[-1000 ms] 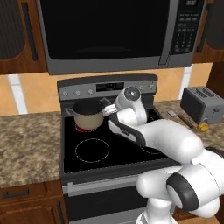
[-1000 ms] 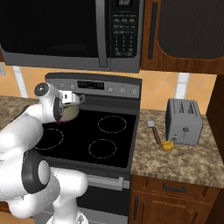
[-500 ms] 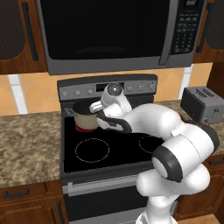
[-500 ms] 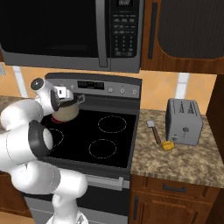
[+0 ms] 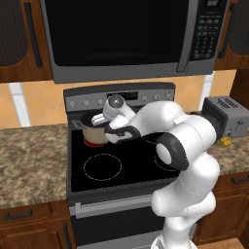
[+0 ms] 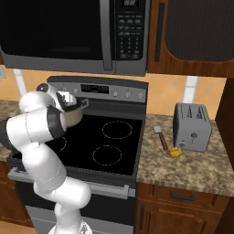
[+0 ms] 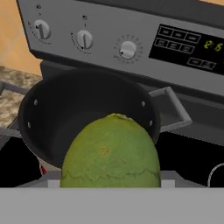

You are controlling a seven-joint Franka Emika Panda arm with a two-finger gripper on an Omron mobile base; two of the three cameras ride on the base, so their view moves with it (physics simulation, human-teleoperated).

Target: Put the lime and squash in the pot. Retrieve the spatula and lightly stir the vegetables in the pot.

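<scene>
Lime [image 7: 109, 151] pinched in gripper [image 5: 99, 118] above pot [image 5: 95, 133], pot on rear left burner of black stove [image 6: 107, 137], microwave [image 5: 121, 36] overhead, granite counter [image 6: 192, 164] with toaster [image 6: 192, 126], spatula [image 6: 161, 136] and squash [image 6: 176, 151] beside it, fingertips visible on either side of lime.

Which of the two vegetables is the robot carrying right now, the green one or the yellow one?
The green one: the lime sits in the claw just over the pot. The yellow squash lies on the counter by the toaster.
</scene>
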